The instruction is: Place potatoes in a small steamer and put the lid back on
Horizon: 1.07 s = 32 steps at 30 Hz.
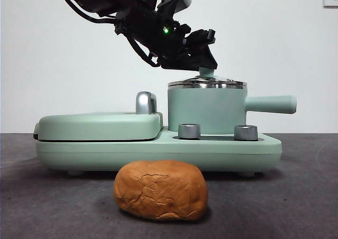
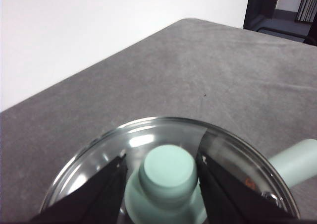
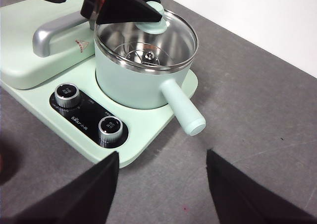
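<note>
While the bread (image 1: 161, 190) lies on the table, the left gripper (image 2: 168, 177) clasps the lid (image 2: 148, 144) knob atop the steamer (image 1: 207, 111)

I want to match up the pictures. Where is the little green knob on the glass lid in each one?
Front view: the knob pokes up above the lid's rim, under the dark left gripper.
Left wrist view: it sits low in the middle, between that gripper's two jaws.
Right wrist view: only its edge shows beside the gripper, top centre.
Shared landmark: the steamer's side handle.
</note>
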Tool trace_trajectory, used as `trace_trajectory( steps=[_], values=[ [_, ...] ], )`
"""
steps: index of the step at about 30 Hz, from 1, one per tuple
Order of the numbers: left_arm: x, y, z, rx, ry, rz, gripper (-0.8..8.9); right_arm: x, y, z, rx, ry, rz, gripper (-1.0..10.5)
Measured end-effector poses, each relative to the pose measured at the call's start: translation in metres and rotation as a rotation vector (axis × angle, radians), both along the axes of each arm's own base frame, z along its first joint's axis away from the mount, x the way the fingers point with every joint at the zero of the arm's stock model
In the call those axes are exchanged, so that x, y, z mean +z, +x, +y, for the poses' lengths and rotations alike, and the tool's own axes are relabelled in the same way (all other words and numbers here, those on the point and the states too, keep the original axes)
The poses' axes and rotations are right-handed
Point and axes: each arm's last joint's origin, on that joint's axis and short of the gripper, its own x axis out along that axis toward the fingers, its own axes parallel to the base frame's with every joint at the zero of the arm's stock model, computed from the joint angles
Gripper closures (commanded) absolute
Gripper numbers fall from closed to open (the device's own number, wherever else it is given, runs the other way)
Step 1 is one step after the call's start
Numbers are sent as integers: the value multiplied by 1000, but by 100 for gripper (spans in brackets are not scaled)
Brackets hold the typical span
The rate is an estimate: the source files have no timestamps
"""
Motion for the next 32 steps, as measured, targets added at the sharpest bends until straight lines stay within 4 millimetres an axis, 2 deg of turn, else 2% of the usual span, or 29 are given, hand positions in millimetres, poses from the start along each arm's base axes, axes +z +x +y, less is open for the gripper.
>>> trace_trajectory(
  steps=[9, 10, 13, 26, 32],
  values=[
    [-2, 0, 0, 0, 13, 18, 608, 0, 0, 0, 0, 0, 0, 667],
    [-2, 0, 0, 0, 13, 18, 634, 0, 0, 0, 0, 0, 0, 667],
    [-2, -1, 0, -3, 12, 17, 814, 0, 0, 0, 0, 0, 0, 667],
    [1, -1, 0, -5, 6, -2, 808, 0, 0, 0, 0, 0, 0, 667],
    [16, -8, 8, 4, 17, 20, 808, 0, 0, 0, 0, 0, 0, 667]
  ],
)
